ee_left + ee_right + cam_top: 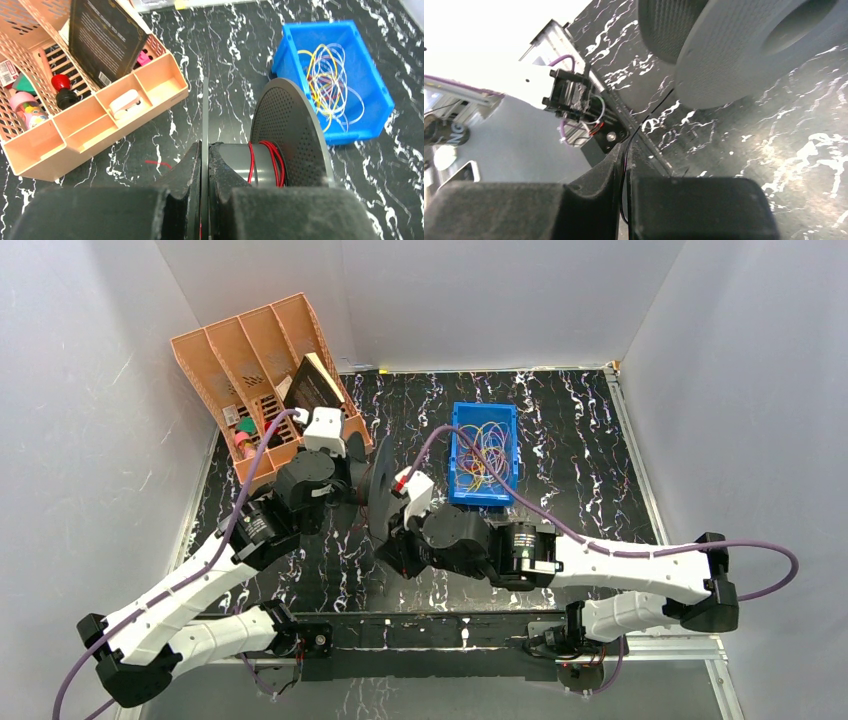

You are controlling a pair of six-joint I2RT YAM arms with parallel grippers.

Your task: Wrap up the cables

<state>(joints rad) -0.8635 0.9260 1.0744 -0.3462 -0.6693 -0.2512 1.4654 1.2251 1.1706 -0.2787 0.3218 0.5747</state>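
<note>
A grey spool [381, 483] is held on edge in the air above the table's middle. My left gripper [205, 150] is shut on its thin near flange. A red cable [277, 162] is wound round the hub, in front of the perforated far flange [290, 130]. A short red cable end [157, 163] lies on the table. My right gripper [625, 150] is shut on a thin dark cable [639, 127] that runs up to the spool [744, 50]. In the top view my right gripper [393, 538] sits just in front of the spool, and my left gripper [362, 483] to its left.
A blue bin [459, 490] right of the spool holds several loose yellow, orange and purple cables [325, 82]. A peach desk organizer [200, 350] with a dark book [102, 37] and small items stands at the back left. White walls enclose the black marbled table [590, 460].
</note>
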